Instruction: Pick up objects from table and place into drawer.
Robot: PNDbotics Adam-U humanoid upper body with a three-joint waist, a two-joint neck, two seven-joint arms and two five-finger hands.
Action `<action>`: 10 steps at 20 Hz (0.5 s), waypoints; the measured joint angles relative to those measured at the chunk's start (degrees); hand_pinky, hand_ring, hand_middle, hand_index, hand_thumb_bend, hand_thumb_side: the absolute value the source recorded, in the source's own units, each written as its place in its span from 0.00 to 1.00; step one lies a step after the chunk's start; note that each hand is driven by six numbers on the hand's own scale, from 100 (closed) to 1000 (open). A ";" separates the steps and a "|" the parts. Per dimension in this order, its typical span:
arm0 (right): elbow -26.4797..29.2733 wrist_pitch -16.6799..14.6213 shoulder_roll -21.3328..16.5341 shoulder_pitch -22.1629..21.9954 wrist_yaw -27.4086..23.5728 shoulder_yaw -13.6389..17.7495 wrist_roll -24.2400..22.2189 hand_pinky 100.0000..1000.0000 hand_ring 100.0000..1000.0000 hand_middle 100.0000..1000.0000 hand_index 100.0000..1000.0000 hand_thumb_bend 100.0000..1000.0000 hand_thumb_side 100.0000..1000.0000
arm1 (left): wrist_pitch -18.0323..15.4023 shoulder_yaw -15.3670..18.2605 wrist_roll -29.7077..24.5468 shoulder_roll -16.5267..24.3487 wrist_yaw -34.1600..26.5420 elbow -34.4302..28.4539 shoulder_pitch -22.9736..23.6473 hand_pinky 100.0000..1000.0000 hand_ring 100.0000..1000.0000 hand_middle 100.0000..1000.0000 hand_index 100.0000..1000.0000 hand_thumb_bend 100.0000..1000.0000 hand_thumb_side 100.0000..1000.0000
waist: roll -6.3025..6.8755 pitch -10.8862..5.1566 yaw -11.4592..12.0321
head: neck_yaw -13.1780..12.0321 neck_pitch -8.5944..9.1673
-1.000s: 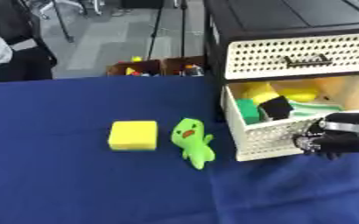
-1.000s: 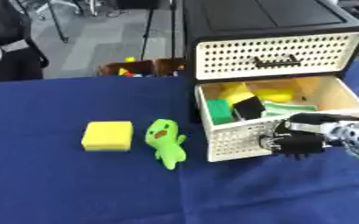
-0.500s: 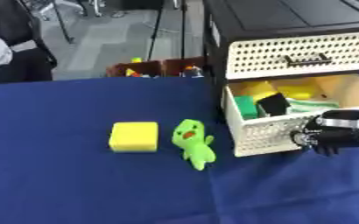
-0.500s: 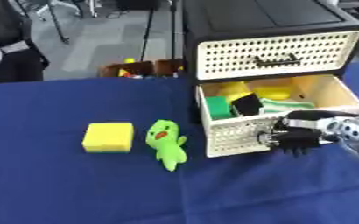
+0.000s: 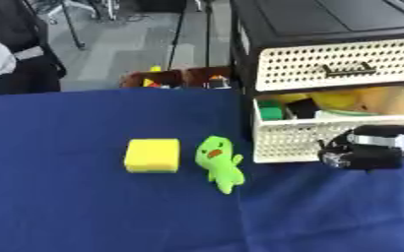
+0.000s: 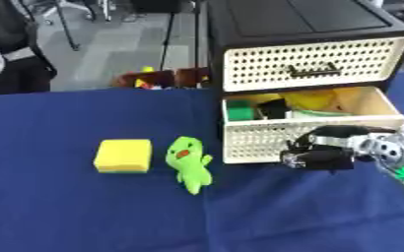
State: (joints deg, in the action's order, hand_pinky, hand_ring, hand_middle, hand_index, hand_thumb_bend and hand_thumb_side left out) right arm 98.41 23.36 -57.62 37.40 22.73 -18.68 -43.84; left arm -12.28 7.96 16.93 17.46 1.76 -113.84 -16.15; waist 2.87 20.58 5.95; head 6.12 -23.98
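While the blue-covered table (image 5: 84, 206) fills most of both views, the black drawer unit (image 6: 300, 29) stands at its far right, its upper drawer (image 6: 313, 64) closed and its lower drawer (image 6: 313, 125) pulled out toward the camera. That open drawer already holds several things, green, yellow and dark, though what each of them is I cannot make out.

Just in front of the drawer's perforated front panel sits the right robot hand (image 6: 319, 153), its fingers curled inward and, as far as the views show, holding nothing; it is pressing against the panel. The left robot hand is not in either view.

Two objects are not yet put away, both lying on the table left of the drawer. A yellow sponge block (image 5: 152, 155) lies flat, and just beside it, on the side nearer the drawer, a green plush toy (image 5: 218, 162) lies on its back with its head toward the far edge.

My judgement is that the right robot hand is partway through pushing the lower drawer shut. The next move calls for the right robot hand to keep pushing the lower drawer's front in toward the unit.
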 measured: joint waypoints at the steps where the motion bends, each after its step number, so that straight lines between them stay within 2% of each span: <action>1: -0.66 -0.01 0.29 0.49 0.39 -0.10 0.07 0.48 0.76 0.78 0.81 0.00 1.00 | 0.05 0.00 -0.07 -0.21 -0.09 0.00 0.00 0.49 0.65 0.66 0.87 0.41 0.88 | -0.03 0.00 0.00 | 0.01 0.01; 10: -8.93 -1.25 4.10 5.15 4.36 -0.83 1.08 0.49 0.76 0.79 0.81 0.00 1.00 | 0.22 -0.01 -0.71 -0.63 -0.28 0.00 0.42 0.49 0.65 0.66 0.87 0.40 0.88 | 0.04 0.00 0.34 | 0.07 0.53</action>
State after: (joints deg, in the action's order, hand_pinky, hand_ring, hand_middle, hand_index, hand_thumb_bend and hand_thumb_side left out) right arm 89.48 22.11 -53.52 42.56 27.09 -19.51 -42.76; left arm -12.06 7.95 16.22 16.83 1.48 -113.84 -15.72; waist 2.91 20.58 6.29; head 6.19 -23.45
